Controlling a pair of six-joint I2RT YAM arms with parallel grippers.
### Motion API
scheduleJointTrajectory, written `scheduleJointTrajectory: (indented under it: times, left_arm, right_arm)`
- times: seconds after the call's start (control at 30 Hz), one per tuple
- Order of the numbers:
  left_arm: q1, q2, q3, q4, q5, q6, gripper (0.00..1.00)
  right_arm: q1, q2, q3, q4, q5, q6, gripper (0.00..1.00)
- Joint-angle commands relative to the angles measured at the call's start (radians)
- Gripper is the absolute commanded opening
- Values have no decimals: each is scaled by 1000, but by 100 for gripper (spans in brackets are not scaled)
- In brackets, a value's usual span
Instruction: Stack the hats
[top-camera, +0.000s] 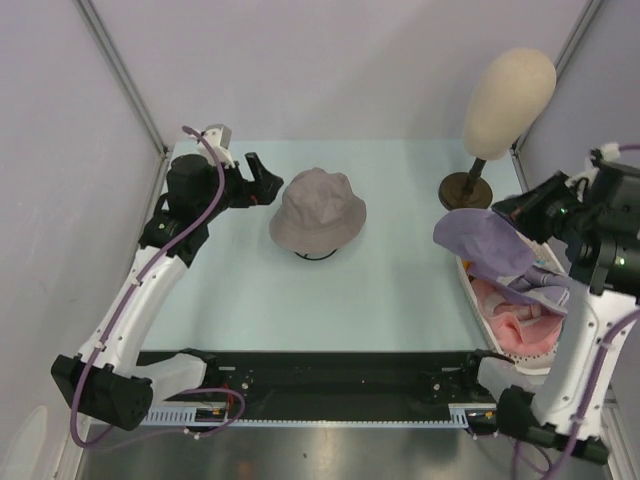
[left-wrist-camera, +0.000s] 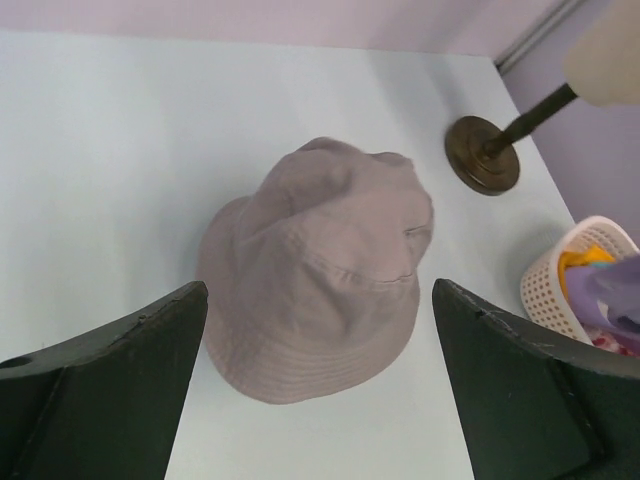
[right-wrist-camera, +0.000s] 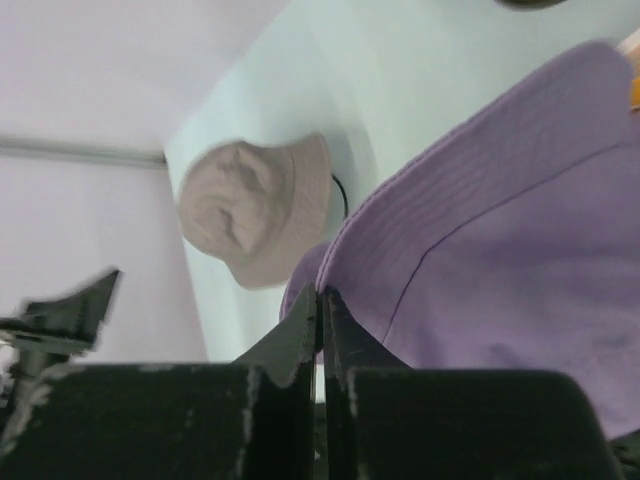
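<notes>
Greyish hat (top-camera: 317, 208) sits crown-up. Left gripper (top-camera: 260, 180) gapes; right gripper (right-wrist-camera: 320, 300) pinches purple hat (right-wrist-camera: 500, 220). Black cord (top-camera: 318, 256) shows overhead, hidden from left wrist.

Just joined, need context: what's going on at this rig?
The right pincer is shut on the edge of a lavender fabric hat, holding it up over a white plastic mesh basket at the table's right side, where pink fabric shows. A dusty taupe fabric bucket hat sits alone mid-table. The left pincer hovers open beside it, touching nothing. No stack yet.
</notes>
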Motion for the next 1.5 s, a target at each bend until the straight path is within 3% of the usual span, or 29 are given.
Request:
scheduleJointTrajectory:
  times: [0.0,0.07,0.17,0.3,0.53,0.87,1.2,1.47]
  left_arm:
    - [-39,20,70,52,130,112,99]
    - [-53,33,103,61,182,149,99]
    - [-76,49,146,72,309,182,99]
    - [-126,59,209,53,403,229,99]
    - [-175,87,194,110,529,149,99]
    - [-309,217,268,122,427,144,100]
    - [-335,290,291,139,298,181,99]
    - [-355,325,269,240,311,166,98]
  right_arm:
    - [290,85,46,99,239,-27,0]
    - [476,154,72,127,329,1,0]
    - [645,253,144,155,493,17,0]
    - [756,405,299,112,613,-24,0]
    - [810,570,457,139,593,-61,0]
    - [873,640,478,220,550,-29,0]
    - [904,648,481,248,521,-10,0]
    - [907,640,455,268,466,-7,0]
